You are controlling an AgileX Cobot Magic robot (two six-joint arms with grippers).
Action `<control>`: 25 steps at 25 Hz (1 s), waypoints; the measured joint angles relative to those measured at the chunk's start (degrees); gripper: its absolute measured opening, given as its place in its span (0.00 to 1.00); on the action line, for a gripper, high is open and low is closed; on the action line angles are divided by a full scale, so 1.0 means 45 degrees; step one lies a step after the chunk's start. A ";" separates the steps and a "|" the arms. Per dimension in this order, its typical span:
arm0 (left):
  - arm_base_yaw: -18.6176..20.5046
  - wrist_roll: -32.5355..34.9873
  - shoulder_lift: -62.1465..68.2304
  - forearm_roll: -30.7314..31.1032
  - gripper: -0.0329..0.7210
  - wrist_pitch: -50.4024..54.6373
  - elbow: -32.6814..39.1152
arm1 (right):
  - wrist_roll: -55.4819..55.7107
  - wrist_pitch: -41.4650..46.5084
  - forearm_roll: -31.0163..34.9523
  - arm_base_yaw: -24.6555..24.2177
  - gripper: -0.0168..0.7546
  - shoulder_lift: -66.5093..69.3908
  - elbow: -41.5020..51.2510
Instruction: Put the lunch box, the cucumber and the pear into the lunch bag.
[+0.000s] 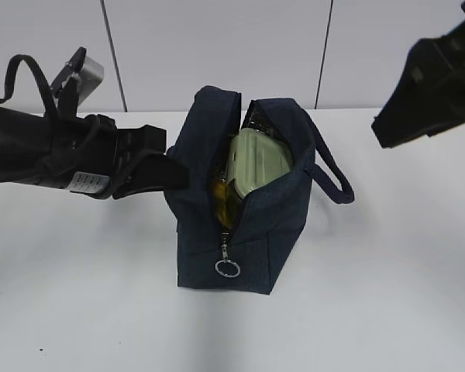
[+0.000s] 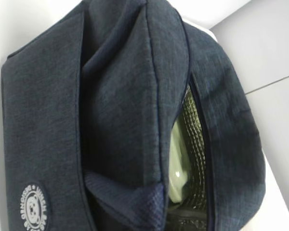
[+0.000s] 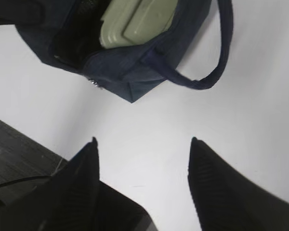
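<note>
The navy lunch bag (image 1: pixel 252 232) stands unzipped in the middle of the white table. The lunch box (image 1: pixel 256 163) lies inside it with its pale green lid up, also seen in the left wrist view (image 2: pixel 179 159) and the right wrist view (image 3: pixel 135 19). A yellow piece of the pear (image 1: pixel 223 200) shows beside it. The cucumber is hidden. My left gripper (image 1: pixel 178 174) is shut at the bag's left wall, where a strap fold (image 2: pixel 130 197) runs toward it; its fingers are out of the wrist view. My right gripper (image 3: pixel 142 140) hangs open and empty above the table, right of the bag (image 3: pixel 130 72).
The zipper's metal ring pull (image 1: pixel 227 267) hangs at the bag's front end. The right strap handle (image 1: pixel 333 174) loops out onto the table. The table's edge and dark floor (image 3: pixel 19 154) show beyond the right gripper. A white panelled wall stands behind.
</note>
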 joint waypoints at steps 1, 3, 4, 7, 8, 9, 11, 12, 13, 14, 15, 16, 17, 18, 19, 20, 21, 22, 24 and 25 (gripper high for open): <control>0.0000 0.0026 0.0000 0.0150 0.02 0.0010 0.0002 | 0.0023 -0.0219 0.0245 0.0000 0.60 -0.0427 0.0596; 0.0000 0.0077 0.0000 0.0451 0.02 0.0025 -0.0013 | 0.0023 -0.0531 0.0600 0.0000 0.59 -0.1052 0.1596; 0.0000 0.0094 0.0000 0.0589 0.02 0.0025 -0.0028 | 0.0023 -0.0582 0.0778 0.0000 0.59 -0.1302 0.2104; 0.0000 0.0151 0.0000 0.1128 0.03 0.0045 -0.0033 | 0.0023 -0.0983 0.1248 0.0000 0.57 -0.1704 0.3408; 0.0000 0.0151 0.0000 0.1314 0.03 0.0045 -0.0033 | 0.0023 -0.1157 0.1449 0.0000 0.57 -0.1762 0.3809; 0.0000 0.0159 0.0000 0.1470 0.04 0.0056 -0.0033 | -0.0002 -0.1398 0.1633 0.0000 0.56 -0.1816 0.4163; 0.0000 0.0175 -0.0026 0.1804 0.04 0.0081 -0.0057 | -0.0382 -0.1838 0.2128 0.0000 0.55 -0.1886 0.4704; 0.0000 0.0181 -0.0077 0.1993 0.04 0.0082 -0.0074 | -0.0621 -0.2058 0.2359 0.0000 0.54 -0.1894 0.4946; 0.0000 0.0181 -0.0144 0.2186 0.05 0.0082 -0.0074 | -0.0792 -0.2230 0.2591 0.0000 0.53 -0.1894 0.5181; 0.0000 0.0192 -0.0238 0.2338 0.06 0.0097 -0.0074 | -0.0979 -0.2431 0.2745 0.0000 0.52 -0.1894 0.5373; 0.0000 0.0191 -0.0325 0.2494 0.07 0.0097 -0.0074 | -0.1140 -0.2586 0.2847 0.0000 0.51 -0.1894 0.5608; 0.0000 0.0191 -0.0398 0.2608 0.07 0.0106 -0.0074 | -0.1281 -0.2788 0.2925 0.0000 0.51 -0.1894 0.5837; 0.0000 0.0205 -0.0475 0.2718 0.08 0.0127 -0.0074 | -0.1487 -0.3043 0.3040 0.0000 0.50 -0.1894 0.6033; 0.0000 0.0236 -0.0517 0.2819 0.09 0.0141 -0.0074 | -0.1700 -0.3271 0.3194 0.0000 0.50 -0.1894 0.6279; 0.0000 0.0234 -0.0564 0.2971 0.10 0.0168 -0.0074 | -0.1893 -0.3542 0.3341 0.0000 0.50 -0.1894 0.6532; 0.0000 0.0234 -0.0597 0.3219 0.12 0.0168 -0.0074 | -0.2129 -0.3809 0.3558 0.0000 0.50 -0.1894 0.6781; 0.0000 0.0234 -0.0651 0.3457 0.13 0.0173 -0.0074 | -0.2413 -0.4040 0.3890 0.0000 0.50 -0.1894 0.6974; 0.0000 0.0234 -0.0718 0.3619 0.15 0.0185 -0.0074 | -0.2801 -0.4203 0.4369 0.0000 0.50 -0.1894 0.7193; 0.0000 0.0246 -0.0768 0.3854 0.19 0.0201 -0.0074 | -0.3890 -0.4375 0.5593 0.0000 0.49 -0.1894 0.7527; 0.0000 0.0246 -0.0768 0.3900 0.21 0.0189 -0.0074 | -0.4542 -0.4375 0.6326 0.0000 0.49 -0.1894 0.7658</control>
